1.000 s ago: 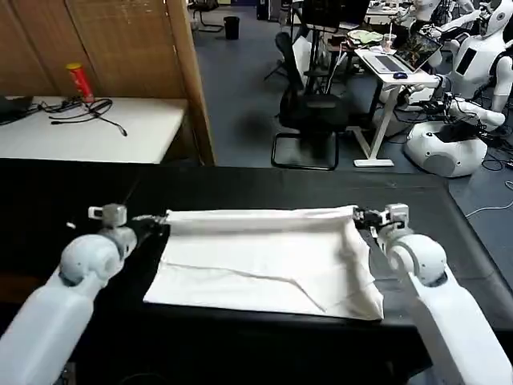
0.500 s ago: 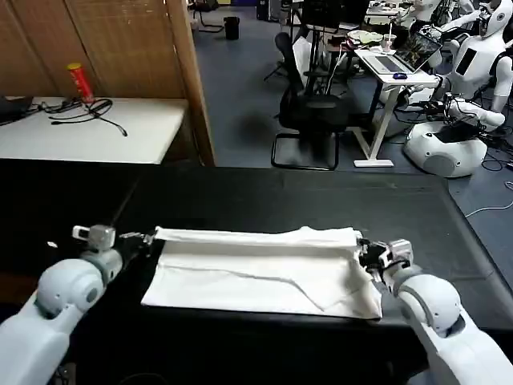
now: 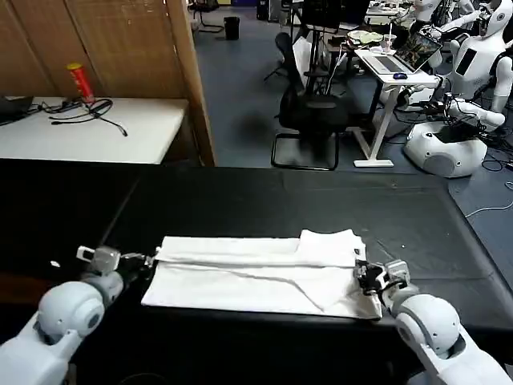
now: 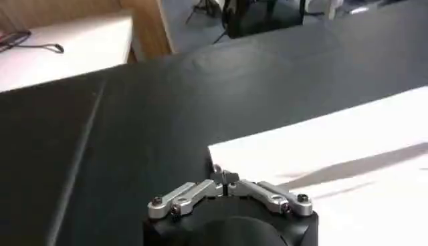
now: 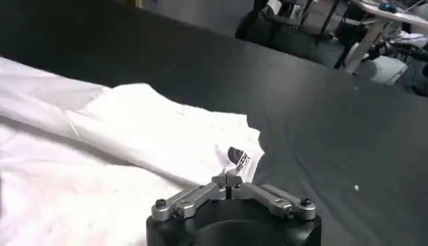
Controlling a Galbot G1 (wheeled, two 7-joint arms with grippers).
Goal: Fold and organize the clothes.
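Lab room behind, office chair (image 3: 309, 120) and desks at upper right of the head view, a white side table (image 3: 88, 128) with cables at upper left; the work surface was a black-covered table (image 3: 280, 196) across the middle.

Left gripper (image 3: 144, 260) sat low at lower left of the head view, its fingers pinched together on the left edge of the T-shirt (image 3: 256, 273); in the left wrist view the jaws met at a point on the cloth's corner (image 4: 224, 175). Right gripper (image 3: 367, 277) sat at lower right, likewise closed down on the shirt's right edge near a small printed label (image 5: 237, 157), as the right wrist view (image 5: 229, 180) showed.

The white T-shirt lay flat in the lower centre of the head view, stretched between the two grippers, with a folded band along its far edge and a loose flap (image 3: 329, 241) at its upper right.

Handling, as a judgement: light, soft, limp cotton, no stiffness, sags and creases wherever unsupported, not fragile, mild grip against the table covering. Best held by pinching the layered edges at the two outer ends, both layers together, keeping it taut so the fold line stays straight. A single-layer pinch would likely let the fold slip open.
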